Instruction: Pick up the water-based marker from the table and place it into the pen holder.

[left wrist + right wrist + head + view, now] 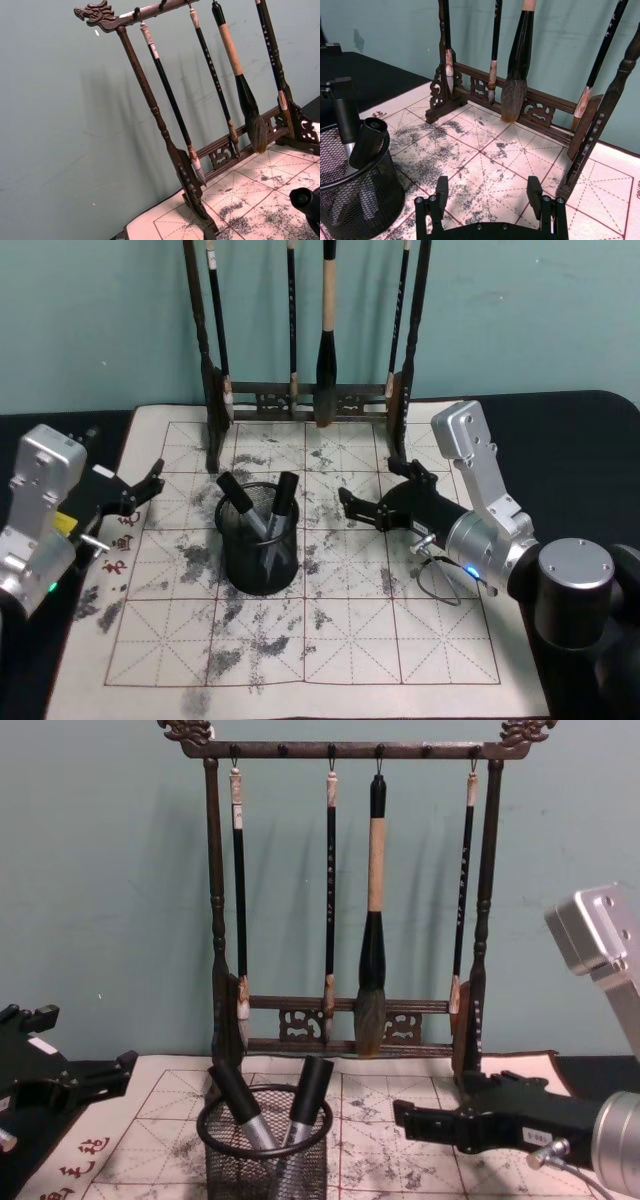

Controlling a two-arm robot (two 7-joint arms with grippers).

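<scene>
Markers (283,502) stand inside pen holder (261,560); right end effector (368,502) open beside it.

The pen holder (260,552) stands on the mat (350,640) that covers the bench (580,430), left of the mat's middle, with two markers (283,502) leaning inside it. Behind it, at the mat's far edge, the brush rack (310,400) stands against the wall with brushes (371,970) hanging from it. The left tool (135,495) sits left of the holder, the right tool (375,502) to its right, both apart from it.
</scene>
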